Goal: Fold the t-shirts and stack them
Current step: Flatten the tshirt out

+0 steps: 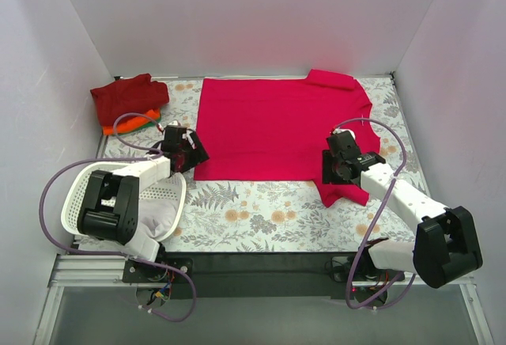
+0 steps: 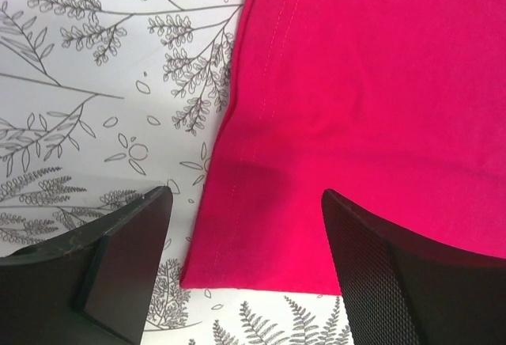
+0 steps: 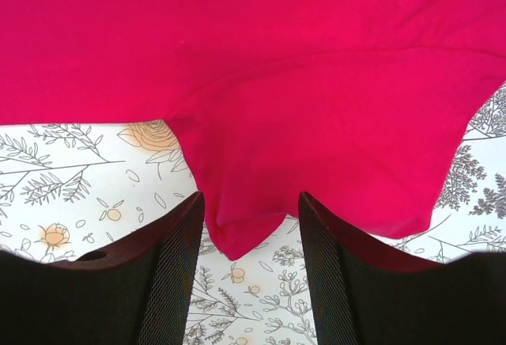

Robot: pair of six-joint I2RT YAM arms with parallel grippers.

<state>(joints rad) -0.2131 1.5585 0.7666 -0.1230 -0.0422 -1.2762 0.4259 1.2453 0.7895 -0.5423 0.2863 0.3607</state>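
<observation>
Looks like lining up the first fold on the pinkish-red t-shirt [image 1: 269,127] spread flat mid-frame, left gripper [image 1: 190,159] wide open over its lower-left hem corner, right gripper [image 1: 334,172] half open astride the lower-right sleeve, so probably calls for pinching both next.

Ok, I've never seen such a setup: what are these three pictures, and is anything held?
Two robot arms are bolted at the near edge of the table, each ending in a two-finger gripper. The wide picture looks down from above and behind them; the other two come from wrist cameras, dark fingers at the bottom. A pinkish-red t-shirt lies spread on the flowered top, a pile of folded shirts far left, a white basket near left. The left gripper is open at the shirt's near-left corner, the right gripper open at a sleeve. Nothing is held.
</observation>
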